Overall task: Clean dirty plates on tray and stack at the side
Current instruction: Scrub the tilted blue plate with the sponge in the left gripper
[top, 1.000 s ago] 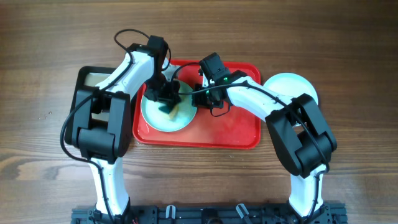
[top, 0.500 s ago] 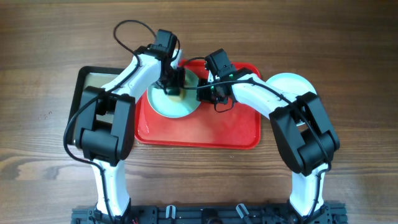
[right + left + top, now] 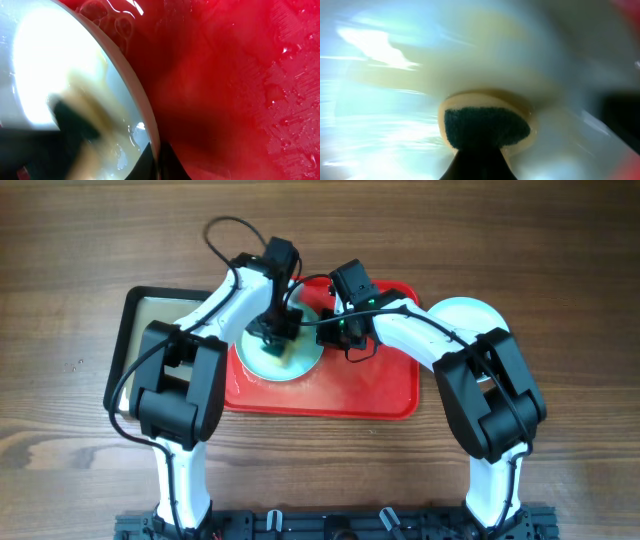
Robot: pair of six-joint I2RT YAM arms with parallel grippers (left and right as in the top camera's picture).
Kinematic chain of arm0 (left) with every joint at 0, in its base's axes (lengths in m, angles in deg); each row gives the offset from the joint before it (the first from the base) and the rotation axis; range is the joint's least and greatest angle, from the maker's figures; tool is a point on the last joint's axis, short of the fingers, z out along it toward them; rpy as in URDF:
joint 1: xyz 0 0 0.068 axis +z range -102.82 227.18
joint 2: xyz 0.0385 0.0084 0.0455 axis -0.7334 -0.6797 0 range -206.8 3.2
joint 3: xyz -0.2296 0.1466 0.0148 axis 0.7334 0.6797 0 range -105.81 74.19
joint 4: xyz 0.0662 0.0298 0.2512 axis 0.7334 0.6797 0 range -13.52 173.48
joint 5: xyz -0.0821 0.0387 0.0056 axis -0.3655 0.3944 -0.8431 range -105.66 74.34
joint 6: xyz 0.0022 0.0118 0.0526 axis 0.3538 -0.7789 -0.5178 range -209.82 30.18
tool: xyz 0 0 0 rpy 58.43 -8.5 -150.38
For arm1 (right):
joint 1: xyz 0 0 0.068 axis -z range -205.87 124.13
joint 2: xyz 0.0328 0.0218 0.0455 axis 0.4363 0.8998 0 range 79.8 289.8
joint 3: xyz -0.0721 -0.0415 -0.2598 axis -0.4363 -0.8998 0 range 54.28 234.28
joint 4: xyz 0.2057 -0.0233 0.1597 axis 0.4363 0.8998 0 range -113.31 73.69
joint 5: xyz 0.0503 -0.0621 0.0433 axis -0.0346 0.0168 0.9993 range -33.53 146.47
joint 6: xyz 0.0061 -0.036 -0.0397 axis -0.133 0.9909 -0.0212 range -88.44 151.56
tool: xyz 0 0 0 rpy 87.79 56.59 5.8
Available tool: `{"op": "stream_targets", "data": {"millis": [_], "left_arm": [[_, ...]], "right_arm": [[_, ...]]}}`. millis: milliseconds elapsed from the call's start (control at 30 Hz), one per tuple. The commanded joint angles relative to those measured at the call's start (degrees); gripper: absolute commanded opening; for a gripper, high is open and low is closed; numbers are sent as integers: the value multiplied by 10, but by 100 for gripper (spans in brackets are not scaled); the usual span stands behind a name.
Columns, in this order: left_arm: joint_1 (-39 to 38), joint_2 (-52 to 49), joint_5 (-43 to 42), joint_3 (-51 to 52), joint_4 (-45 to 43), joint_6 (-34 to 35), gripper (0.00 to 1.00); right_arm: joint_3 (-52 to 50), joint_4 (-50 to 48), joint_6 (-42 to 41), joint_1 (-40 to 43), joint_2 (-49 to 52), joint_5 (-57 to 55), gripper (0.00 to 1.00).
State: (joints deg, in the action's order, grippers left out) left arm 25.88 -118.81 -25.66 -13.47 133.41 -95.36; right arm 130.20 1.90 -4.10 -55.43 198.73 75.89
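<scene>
There's the light blue plate, smeared yellowish across its middle and glistening wet, sitting on the left part of the red tray, whose bare floor is beaded with water and bubbles, while a pale plate rests on the table just beside the tray's right end.

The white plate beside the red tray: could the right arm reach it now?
Probably: the white plate lies close beside that arm, but the right gripper seems busy gripping the blue plate.
</scene>
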Motion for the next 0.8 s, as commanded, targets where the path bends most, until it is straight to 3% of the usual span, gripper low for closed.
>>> {"op": "stream_targets", "data": {"millis": [0,133,233,300,400,567,633,767], "left_arm": [[-18,-39,-242,28,40,-166,4],[-2,-39,-239,28,-17,-136,4],[18,-39,-152,28,-130,42,4],[32,-39,-39,28,-222,222,4],[37,-39,80,28,-281,336,4],[14,-39,407,28,-186,415,4],[6,-39,479,28,-116,425,4],[5,-39,480,28,-22,424,4]], "right_arm": [[-3,-2,9,-3,9,2,4],[-3,-1,10,-3,9,8,4],[-3,1,10,-3,9,8,4],[-3,2,10,-3,9,8,4],[-3,3,10,-3,9,7,4],[-3,5,10,-3,9,6,4],[-3,5,10,-3,9,6,4],[-3,5,10,-3,9,6,4]]}}
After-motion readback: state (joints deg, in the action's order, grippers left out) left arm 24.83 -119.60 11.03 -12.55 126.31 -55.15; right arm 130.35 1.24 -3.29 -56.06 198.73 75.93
